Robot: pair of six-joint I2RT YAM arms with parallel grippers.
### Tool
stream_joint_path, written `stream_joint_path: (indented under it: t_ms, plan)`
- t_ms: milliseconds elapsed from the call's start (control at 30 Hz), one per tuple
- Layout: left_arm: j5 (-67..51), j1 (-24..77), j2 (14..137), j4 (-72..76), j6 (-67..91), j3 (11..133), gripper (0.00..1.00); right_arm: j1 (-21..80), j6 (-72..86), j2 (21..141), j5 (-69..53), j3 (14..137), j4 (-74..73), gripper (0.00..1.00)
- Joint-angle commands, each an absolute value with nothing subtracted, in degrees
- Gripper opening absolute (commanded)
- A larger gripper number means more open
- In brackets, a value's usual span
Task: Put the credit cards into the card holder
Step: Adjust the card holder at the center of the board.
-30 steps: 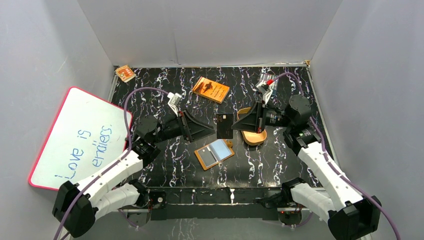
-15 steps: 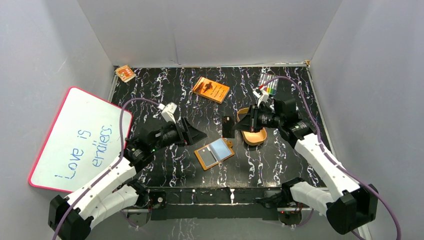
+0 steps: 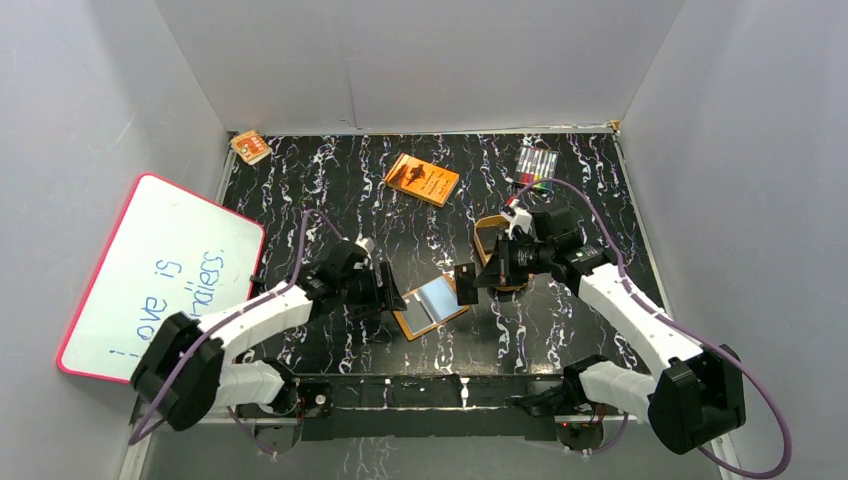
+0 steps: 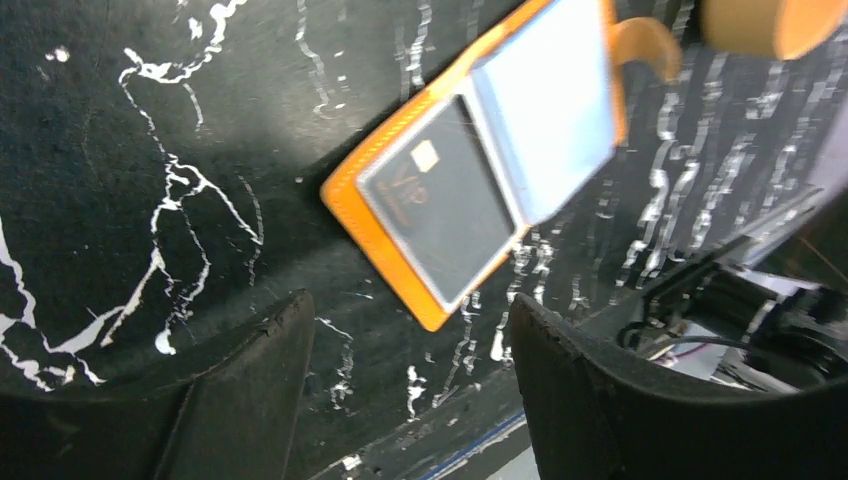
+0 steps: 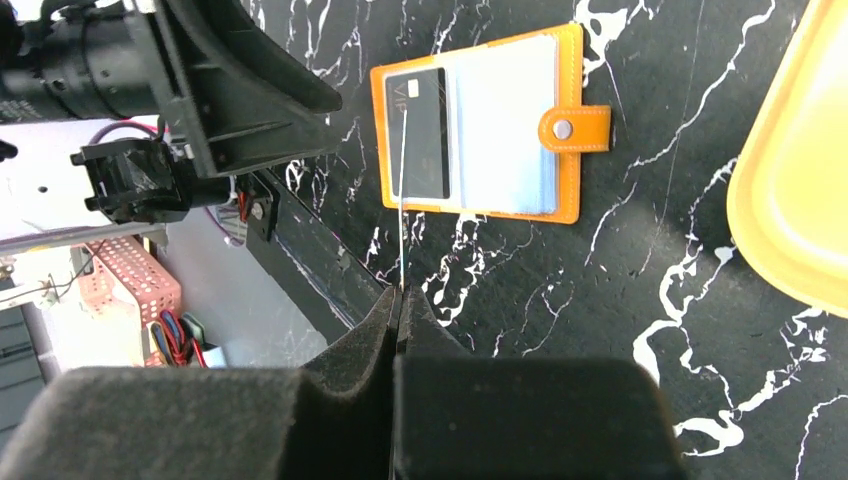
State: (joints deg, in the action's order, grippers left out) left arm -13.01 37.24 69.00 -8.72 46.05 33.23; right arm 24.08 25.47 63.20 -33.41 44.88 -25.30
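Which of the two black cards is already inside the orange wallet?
The chip-marked card lying flat in the open wallet; the other card is pinched in the right pincer.

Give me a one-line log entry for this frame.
right gripper: shut on black card, edge-on near open wallet | left gripper: open, empty, beside wallet | second card: already in wallet pocket

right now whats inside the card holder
One credit card lies in one half of the card holder; the other pale pocket looks bare. Anything tucked deeper is hidden.
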Motion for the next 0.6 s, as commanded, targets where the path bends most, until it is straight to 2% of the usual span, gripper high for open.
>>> stream_joint_path:
  t_ms: [0, 167, 367, 567]
  plan:
    - [-15.2, 37.2, 76.1, -8.5, 45.1, 36.0, 0.66, 24.1, 24.7, 60.1, -33.2, 43.3, -25.9, 0.00]
    - [-16.5, 37.1, 82.2, -7.0, 44.2, 37.7, 0.60, 24.1, 25.5, 58.5, -33.4, 41.3, -25.5, 0.00]
    - [-17.1, 37.2, 87.2, -5.4, 43.1, 39.6, 0.41, 24.1, 26.5, 57.0, -33.7, 38.3, -24.8, 0.00]
    - [-15.1, 37.1, 91.6, -6.9, 40.8, 44.0, 0.26, 24.1, 28.2, 55.5, -34.5, 34.9, -23.3, 0.00]
